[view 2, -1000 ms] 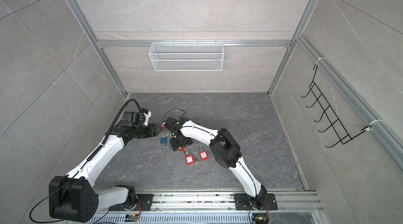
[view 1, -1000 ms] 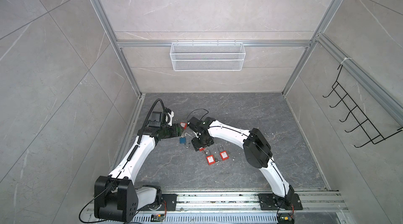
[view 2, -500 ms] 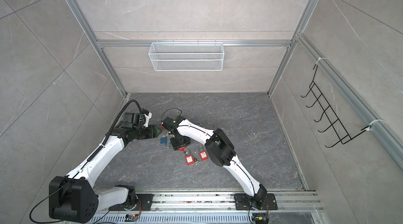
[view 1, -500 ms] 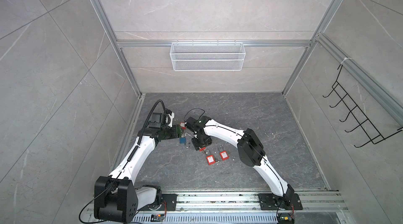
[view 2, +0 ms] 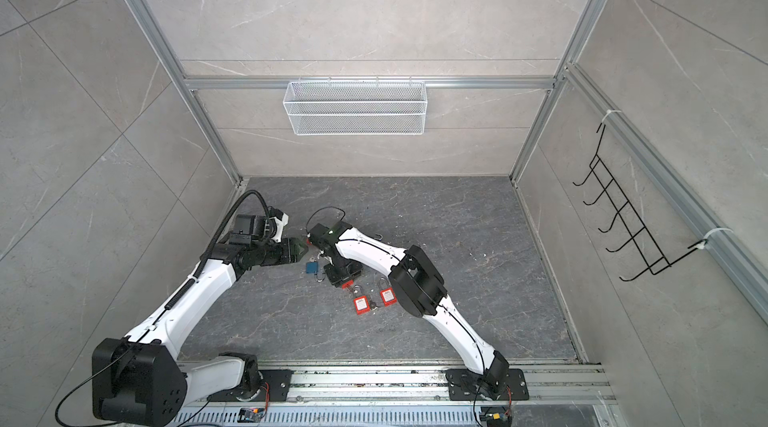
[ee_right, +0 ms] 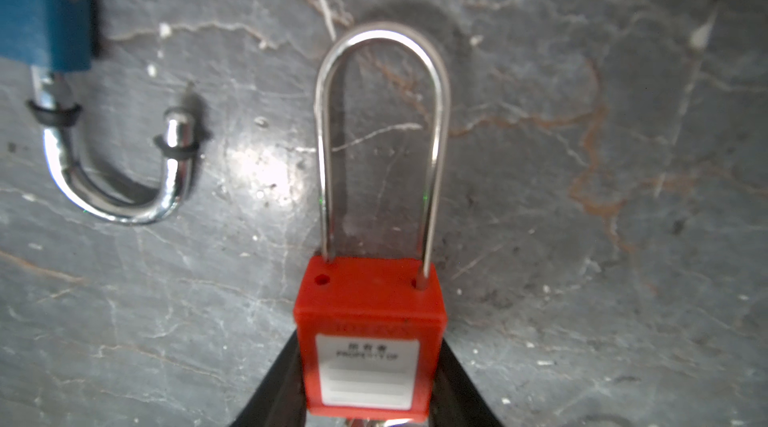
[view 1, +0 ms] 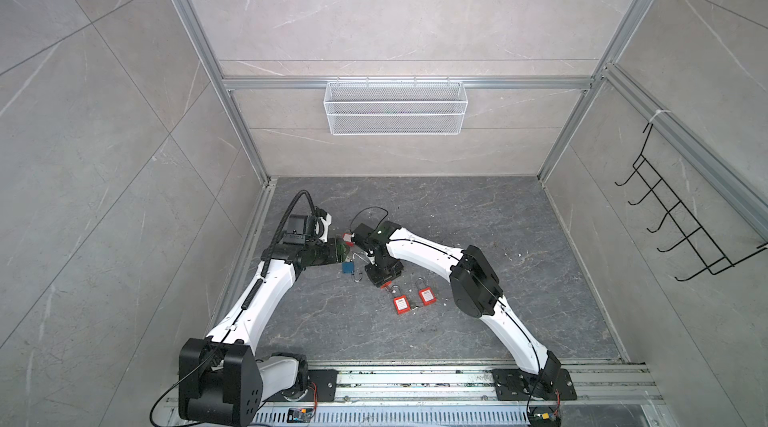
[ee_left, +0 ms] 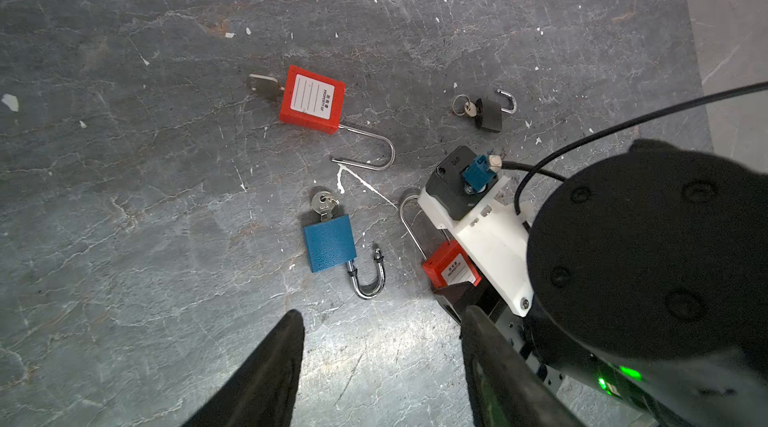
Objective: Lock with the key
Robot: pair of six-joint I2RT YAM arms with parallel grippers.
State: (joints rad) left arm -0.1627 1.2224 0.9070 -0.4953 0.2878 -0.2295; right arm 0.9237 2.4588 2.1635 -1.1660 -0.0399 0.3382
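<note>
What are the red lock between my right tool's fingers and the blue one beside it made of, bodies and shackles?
Red padlock: body looks like moulded plastic, matte and uniform in colour, with a paper-like label. Its long shackle looks like thin polished steel, given the mirror glints. Blue padlock: probably painted metal, given the pebbled coating. Its short shackle is thick and chrome-bright.

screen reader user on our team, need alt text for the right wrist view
A red padlock with a long shackle is pinched in the right gripper over grey floor, one shackle hole empty. A blue padlock, shackle open, lies nearby.
</note>
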